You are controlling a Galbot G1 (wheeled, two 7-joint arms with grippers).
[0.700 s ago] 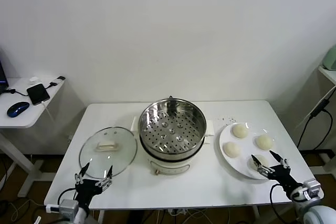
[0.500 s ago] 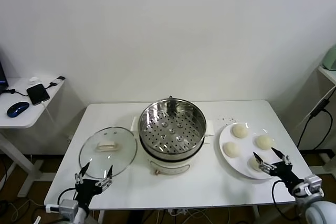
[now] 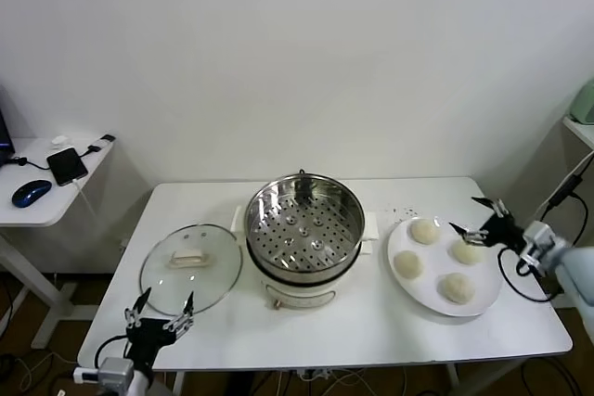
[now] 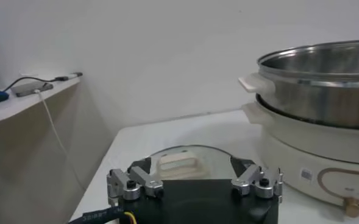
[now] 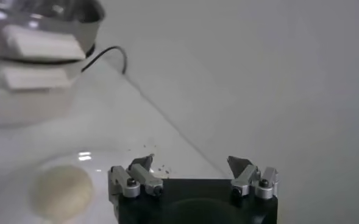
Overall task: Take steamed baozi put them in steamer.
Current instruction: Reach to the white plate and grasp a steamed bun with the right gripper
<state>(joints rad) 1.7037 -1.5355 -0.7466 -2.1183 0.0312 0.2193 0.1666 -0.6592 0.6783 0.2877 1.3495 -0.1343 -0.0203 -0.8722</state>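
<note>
No legible writing on anything. Four baozi (image 3: pixel 423 232), smooth, domed, cream-white, sit on the white plate (image 3: pixel 405 283) right of the empty steamer (image 3: pixel 303 229). My right gripper (image 3: pixel 482 220) hovers over the plate's far edge, jaws spread, empty. My left gripper (image 3: pixel 160 314) waits near the glass lid (image 3: pixel 191 268), likewise spread.

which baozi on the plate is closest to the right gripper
The baozi at the plate's far right edge; the open right gripper hovers just above it, the other three lie farther off.
</note>
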